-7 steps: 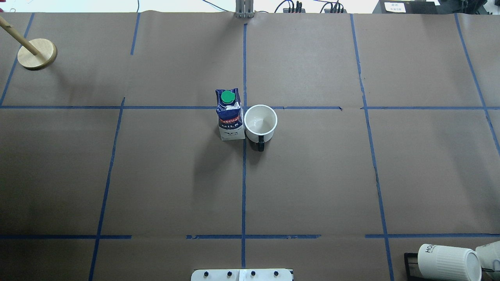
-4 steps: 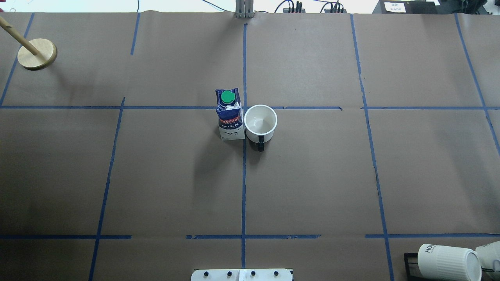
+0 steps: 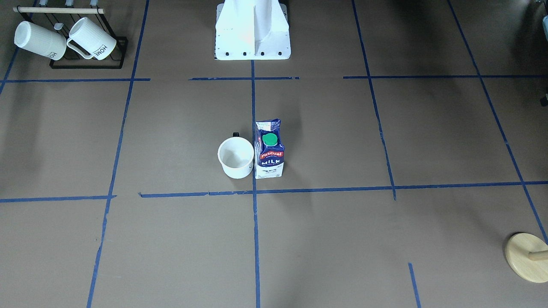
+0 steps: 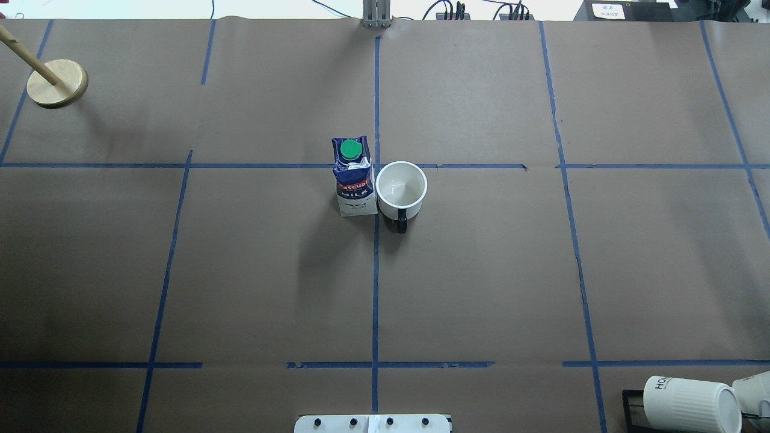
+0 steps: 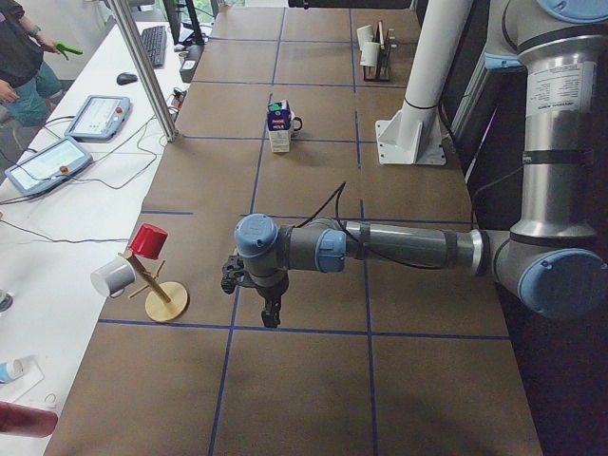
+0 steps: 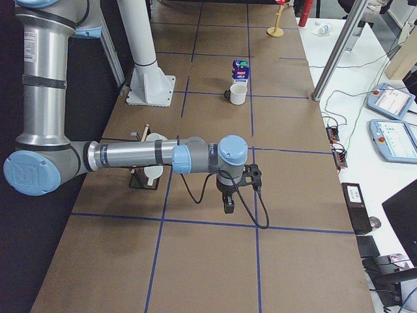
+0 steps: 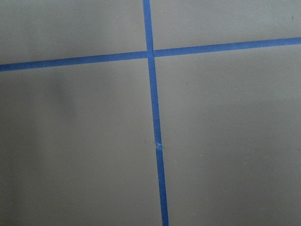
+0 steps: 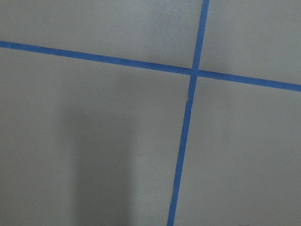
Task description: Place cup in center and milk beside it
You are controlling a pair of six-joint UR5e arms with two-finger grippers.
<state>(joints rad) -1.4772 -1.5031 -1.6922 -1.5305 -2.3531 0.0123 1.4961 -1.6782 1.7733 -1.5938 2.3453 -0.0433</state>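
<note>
The white cup [image 4: 401, 186] stands upright just right of the centre tape crossing [image 4: 376, 166], its black handle towards the robot; its smiley face does not show. The dark blue milk carton [image 4: 354, 180] with a green cap stands upright against the cup's left side. Both also show in the front view, the cup [image 3: 235, 157] and the carton [image 3: 269, 149]. My left gripper [image 5: 271, 318] hangs over the table far from them, near the wooden stand. My right gripper [image 6: 228, 205] hangs over the table's other end. I cannot tell whether either is open or shut.
A black rack [image 3: 85, 64] with two ribbed white "HOME" mugs [image 3: 40, 40] stands at the robot's near right. A wooden mug tree [image 4: 57, 83] stands at the far left, holding a red and a white cup in the left side view [image 5: 157, 285]. The robot's white base [image 3: 252, 30] is at the near edge.
</note>
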